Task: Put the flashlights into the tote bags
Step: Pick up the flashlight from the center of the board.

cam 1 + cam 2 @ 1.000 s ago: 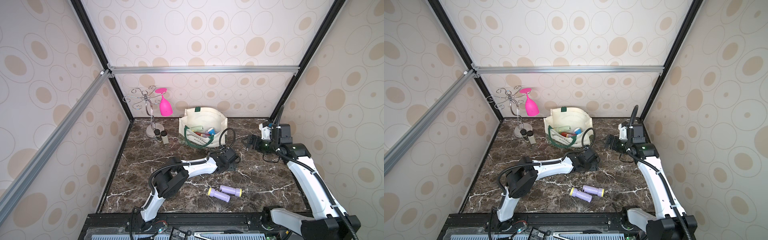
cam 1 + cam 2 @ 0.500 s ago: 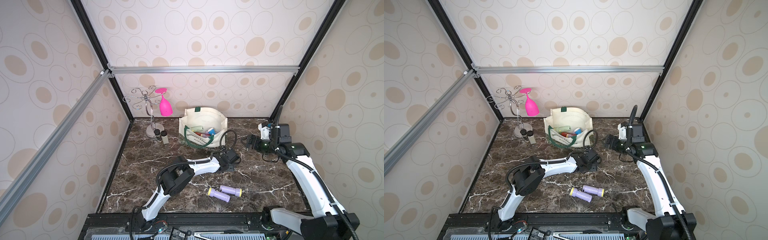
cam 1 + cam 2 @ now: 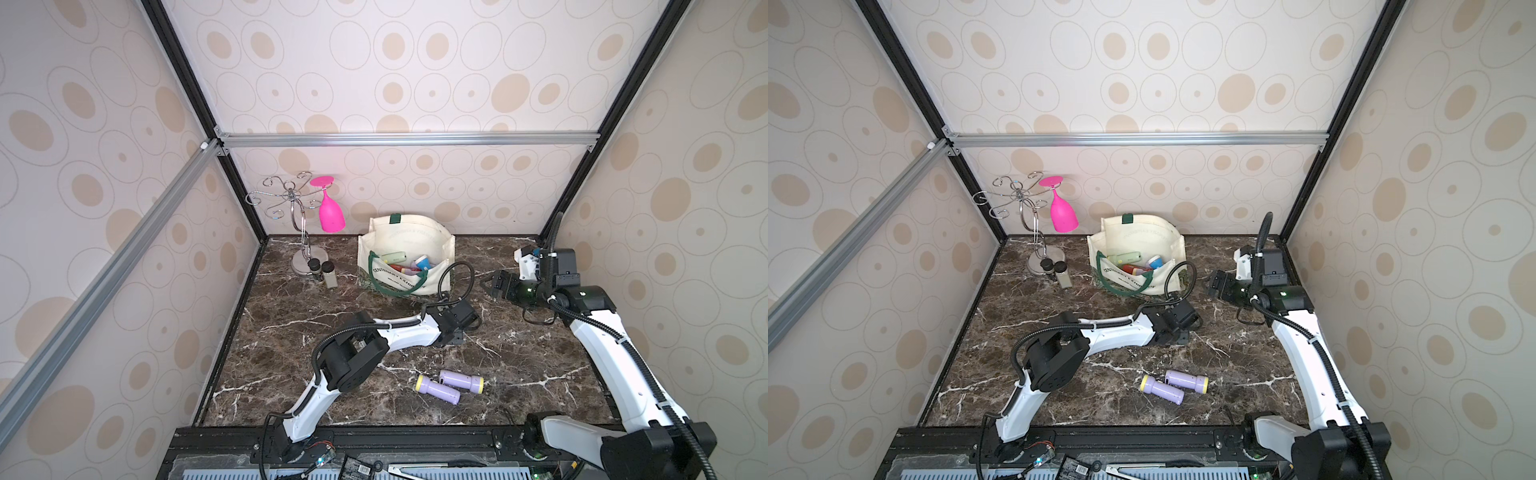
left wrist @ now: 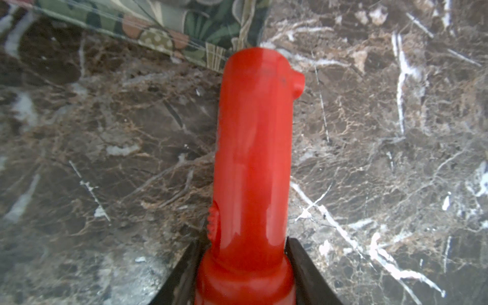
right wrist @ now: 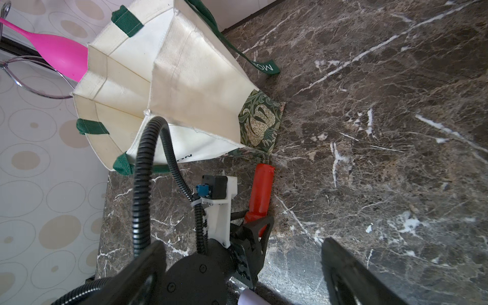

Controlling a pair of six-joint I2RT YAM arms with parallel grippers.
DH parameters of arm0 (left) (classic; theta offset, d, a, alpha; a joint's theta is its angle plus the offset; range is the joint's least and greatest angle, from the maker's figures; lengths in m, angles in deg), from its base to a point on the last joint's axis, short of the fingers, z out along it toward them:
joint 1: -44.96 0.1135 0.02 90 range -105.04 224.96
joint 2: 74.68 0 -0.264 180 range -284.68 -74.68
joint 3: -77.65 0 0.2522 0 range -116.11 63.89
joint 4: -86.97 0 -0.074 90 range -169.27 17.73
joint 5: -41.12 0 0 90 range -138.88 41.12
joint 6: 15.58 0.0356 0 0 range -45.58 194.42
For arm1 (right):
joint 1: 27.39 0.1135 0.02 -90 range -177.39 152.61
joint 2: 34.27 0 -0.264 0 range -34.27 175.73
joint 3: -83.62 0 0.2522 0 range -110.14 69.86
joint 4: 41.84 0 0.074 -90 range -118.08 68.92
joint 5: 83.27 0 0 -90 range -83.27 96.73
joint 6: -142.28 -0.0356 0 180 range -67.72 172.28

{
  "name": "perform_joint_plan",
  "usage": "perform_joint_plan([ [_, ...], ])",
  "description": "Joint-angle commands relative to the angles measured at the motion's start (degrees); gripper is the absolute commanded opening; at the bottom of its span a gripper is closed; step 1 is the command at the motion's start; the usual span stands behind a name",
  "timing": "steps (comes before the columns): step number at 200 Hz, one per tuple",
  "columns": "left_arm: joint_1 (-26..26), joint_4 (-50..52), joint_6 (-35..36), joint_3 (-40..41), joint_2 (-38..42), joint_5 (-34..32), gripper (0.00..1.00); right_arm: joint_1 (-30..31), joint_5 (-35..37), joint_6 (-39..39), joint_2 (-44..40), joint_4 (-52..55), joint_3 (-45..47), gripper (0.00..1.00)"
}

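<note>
- We see the left gripper (image 4: 243, 241) closed on a red flashlight (image 4: 253, 148), its 2 dark fingers (image 4: 303, 261) pressed against either side of the flashlight's wider head.
- The red flashlight lies low along the marble tabletop (image 3: 291, 332). Its narrow tail points at the corner of the green patterned base band (image 4: 163, 29) of the tote bag (image 3: 415, 237).
- The tail sits just beside that band. We cannot tell from the wrist views whether the 2 touch.
- The right gripper (image 3: 489, 285) hangs to the right of the bag, jaws spread wide and holding nothing.
- The cream tote bag stands open near the back wall. Inside it we make out a pale green flashlight (image 3: 392, 256), a blue one (image 3: 422, 262) and a red one (image 3: 401, 268).
- In both top views, 2 lilac flashlights with yellow rings (image 3: 461, 379) (image 3: 438, 390) lie side by side near the front edge of the tabletop, well apart from the bag.
- Left of the bag, a pink wine glass (image 3: 331, 214) hangs upside down from a chrome rack (image 3: 297, 216), with 2 dark-capped jars (image 3: 314, 266) at the rack's foot.
</note>
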Motion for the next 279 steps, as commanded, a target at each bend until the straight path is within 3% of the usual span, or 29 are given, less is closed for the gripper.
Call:
perform_joint_plan([
  [1, -0.2, -1.2, 0.9, 3.7, 2.7, -0.3, 0.21, -0.2, -1.3, -0.2, 0.0, -0.7, 0.7, 0.93],
  [52, -0.7, -20.8, 2.8, 15.4, 12.5, 6.7, 0.13, -0.2, -3.8, -1.4, -0.5, -1.3, 2.3, 0.92],
  [96, -2.3, -30.5, 4.1, 22.6, 19.7, 9.1, 0.08, -0.2, -8.0, -2.1, -1.1, -2.1, 5.6, 0.91],
  [154, -2.7, -34.0, 4.1, 25.2, 25.7, 9.9, 0.06, -0.2, -15.9, -2.6, -0.9, -5.5, 9.1, 0.91],
  [229, -2.9, -45.5, 6.0, 30.3, 31.4, 12.7, 0.05, -0.2, -23.0, -9.4, 2.7, -12.5, 10.5, 0.91],
  [279, -3.1, -47.5, 6.2, 31.5, 33.0, 12.9, 0.05, -0.2, -27.1, -13.3, 4.0, -18.5, 11.4, 0.81],
])
